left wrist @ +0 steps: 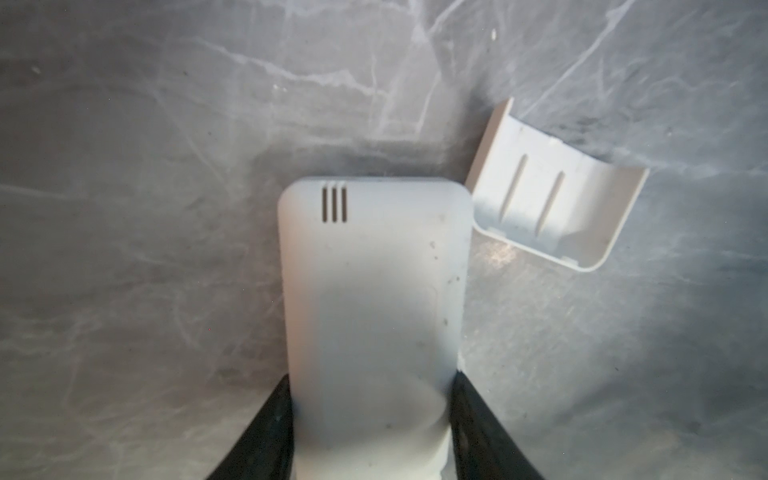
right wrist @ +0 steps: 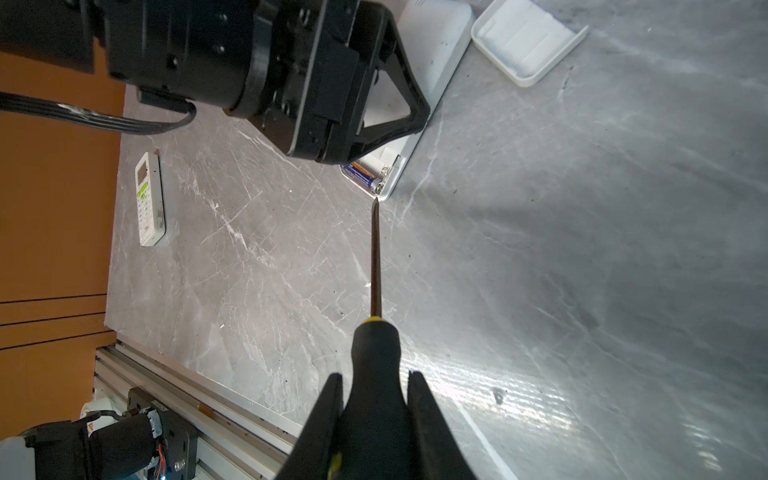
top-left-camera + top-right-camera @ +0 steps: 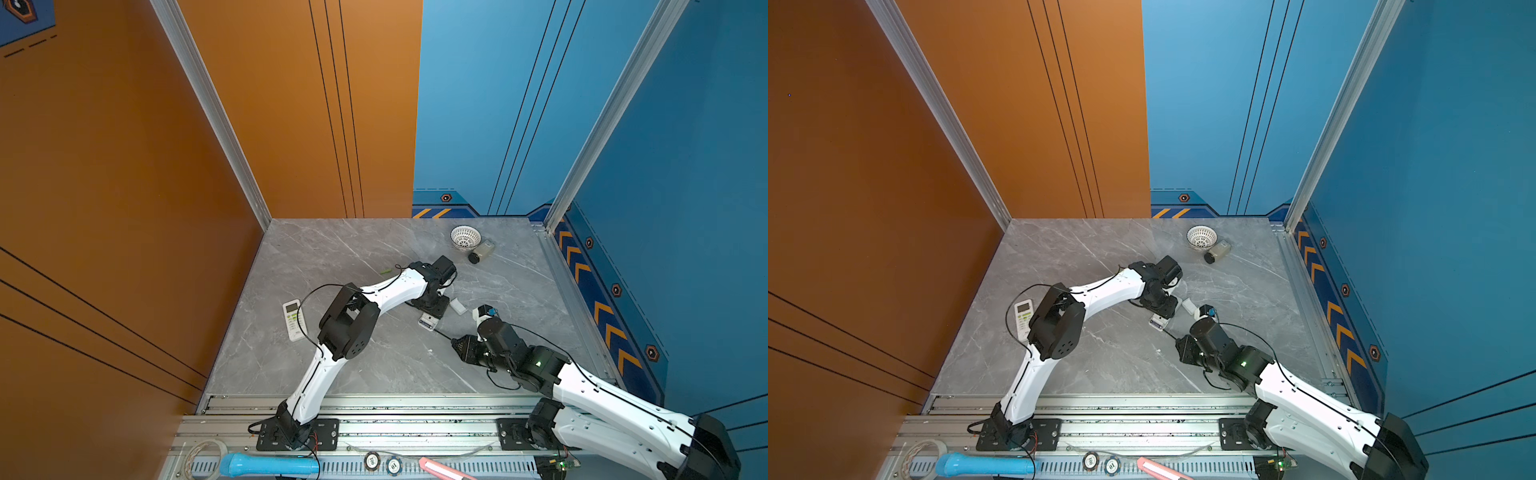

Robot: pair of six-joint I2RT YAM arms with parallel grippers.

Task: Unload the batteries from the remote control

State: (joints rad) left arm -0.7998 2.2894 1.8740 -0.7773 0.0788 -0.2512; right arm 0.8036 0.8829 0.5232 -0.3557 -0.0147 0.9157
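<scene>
Screwdriver [image 2: 376, 291] near bluish battery [image 2: 362, 176], right-wrist view only

Both top views look steeply down from high above onto the whole table [image 3: 374, 249]. The wrist cameras sit close and low, sharing the white remote [image 1: 374, 270] and loose cover [image 1: 552, 195].

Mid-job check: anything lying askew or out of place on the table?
A light green battery lies loose behind the left arm. A small bottle lies tipped on its side beside the white basket.
</scene>
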